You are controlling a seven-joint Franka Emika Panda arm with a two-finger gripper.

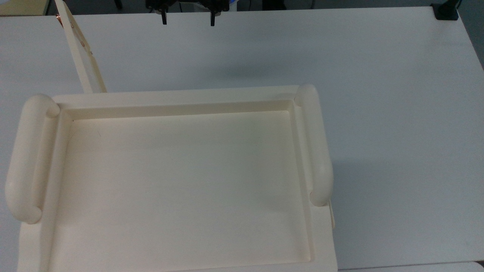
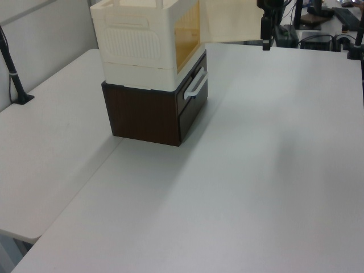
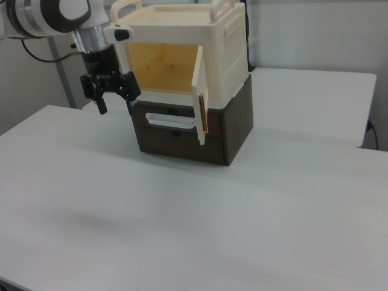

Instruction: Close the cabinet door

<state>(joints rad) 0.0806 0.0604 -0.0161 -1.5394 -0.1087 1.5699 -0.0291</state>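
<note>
The cream cabinet (image 3: 225, 51) stands on a dark brown drawer unit (image 3: 237, 130). Its recessed top (image 1: 181, 181) has two thick bar handles. The cabinet door (image 1: 81, 53) stands swung wide open, a thin cream panel with copper fittings running out from the cabinet's front corner. In the right view the door (image 3: 198, 91) shows edge-on at the right side of the open front. My gripper (image 3: 116, 102) hangs open and holds nothing, in front of the opening and apart from the door. In the top view the gripper (image 1: 188, 19) is to the door's right. The left view has the door (image 2: 230, 23) beside the gripper (image 2: 271, 38).
The drawer unit has a white bar handle (image 3: 170, 121) below the open front. The white table (image 1: 397, 113) spreads wide around the cabinet. A black clamp (image 1: 446, 11) sits at the table's far corner, and a black post (image 2: 17, 85) stands at the left view's left.
</note>
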